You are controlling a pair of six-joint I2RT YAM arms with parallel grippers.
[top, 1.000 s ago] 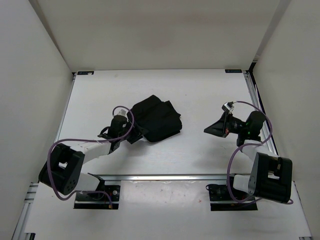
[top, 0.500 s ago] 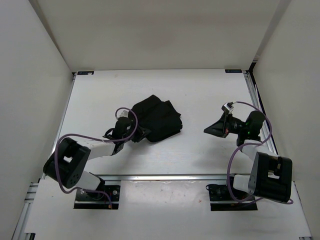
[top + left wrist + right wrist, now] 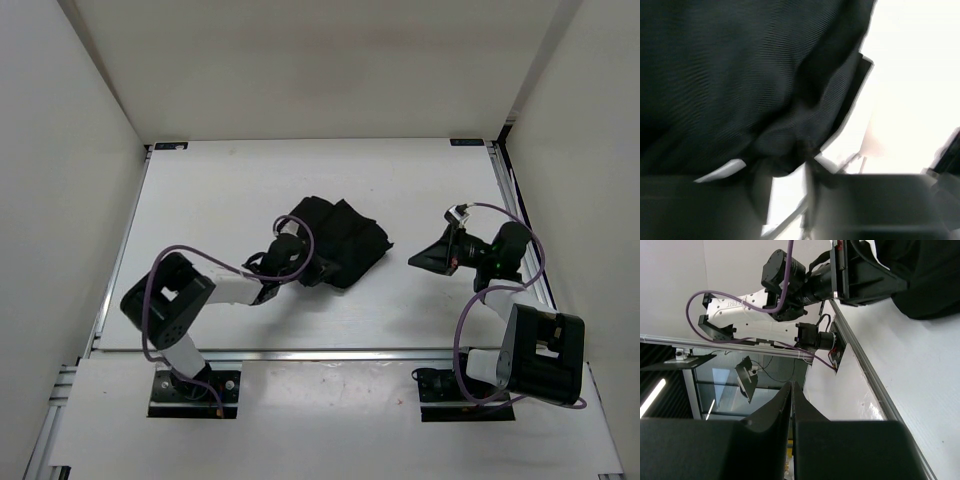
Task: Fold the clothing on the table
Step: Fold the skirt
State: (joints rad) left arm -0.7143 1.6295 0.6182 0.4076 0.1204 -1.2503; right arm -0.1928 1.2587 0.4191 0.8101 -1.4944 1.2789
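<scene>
The black clothing (image 3: 345, 238) lies bunched and wrinkled near the middle of the white table (image 3: 200, 190). My left gripper (image 3: 318, 268) is at its near-left edge, low on the tabletop. In the left wrist view the clothing (image 3: 730, 75) fills most of the picture, and a fold of it hangs down between the fingers of my left gripper (image 3: 787, 170), which is partly open. My right gripper (image 3: 415, 260) hovers to the right of the garment, apart from it and pointing at it. Its fingers are pressed together with nothing in them in the right wrist view (image 3: 791, 385), where the clothing (image 3: 925, 285) shows at the top right.
Metal rails (image 3: 300, 352) run along the table's near edge, with more along its right side (image 3: 515, 200). White walls close in the table on the left, back and right. Purple cables (image 3: 480, 300) loop off both arms.
My left arm has stretched out to the right and its gripper is partly open at the garment's edge. The clothing has shifted right with it. My right arm has stayed still.
</scene>
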